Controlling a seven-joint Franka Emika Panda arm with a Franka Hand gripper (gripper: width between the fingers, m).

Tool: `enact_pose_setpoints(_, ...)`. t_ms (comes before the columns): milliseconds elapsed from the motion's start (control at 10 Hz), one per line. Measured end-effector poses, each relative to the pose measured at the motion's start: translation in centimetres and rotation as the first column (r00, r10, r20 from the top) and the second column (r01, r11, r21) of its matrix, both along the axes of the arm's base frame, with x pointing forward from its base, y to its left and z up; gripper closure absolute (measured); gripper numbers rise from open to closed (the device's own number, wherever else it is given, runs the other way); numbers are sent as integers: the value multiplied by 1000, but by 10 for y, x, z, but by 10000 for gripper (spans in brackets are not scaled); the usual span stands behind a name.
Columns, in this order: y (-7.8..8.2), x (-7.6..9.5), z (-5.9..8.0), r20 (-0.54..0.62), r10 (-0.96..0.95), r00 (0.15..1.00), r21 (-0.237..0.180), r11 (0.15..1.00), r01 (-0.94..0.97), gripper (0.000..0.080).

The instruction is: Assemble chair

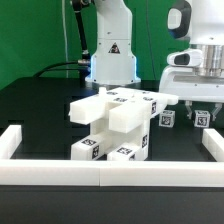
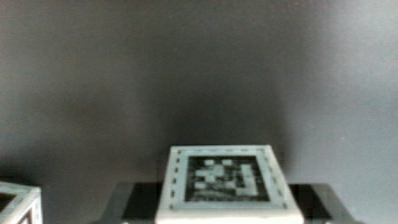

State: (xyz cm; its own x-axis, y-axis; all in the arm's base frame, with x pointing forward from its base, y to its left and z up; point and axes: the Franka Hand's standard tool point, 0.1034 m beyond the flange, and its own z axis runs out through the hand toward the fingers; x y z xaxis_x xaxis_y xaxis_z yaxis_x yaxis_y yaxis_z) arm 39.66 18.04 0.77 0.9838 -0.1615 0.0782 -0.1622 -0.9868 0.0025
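Under the gripper [image 1: 206, 85], between its fingers [image 2: 139, 200]: chair block [image 2: 222, 178], likely stiff, light, slick. Best pinched on flat sides. Clamped.

A long, low white border rail [image 1: 110, 172] runs across the front of the scene. At each end a short white piece turns back from it, one at the exterior view's left and one at the exterior view's right, so the rail forms a shallow U. A black table [image 1: 40, 115] lies inside that U, its matte top stretching away behind the rail. Well behind the rail, past the table's far edge, hangs a green backdrop [image 1: 35, 35]. Black cables [image 1: 62, 68] arch from the robot's base at the table's far edge, well apart from the rail. In the wrist view the table top [image 2: 196, 70] shows as blurred dark grey.
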Motion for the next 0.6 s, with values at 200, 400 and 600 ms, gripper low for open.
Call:
enact_pose_setpoints(200,0,5,11,-7,-1,1000,6,1000,1,519)
enact_pose_setpoints(400,-2,16,37,-47,22,999,21,1000,-21,519)
enact_pose_setpoints(600,-13,27,62,-63,33,997,40,999,-31,519)
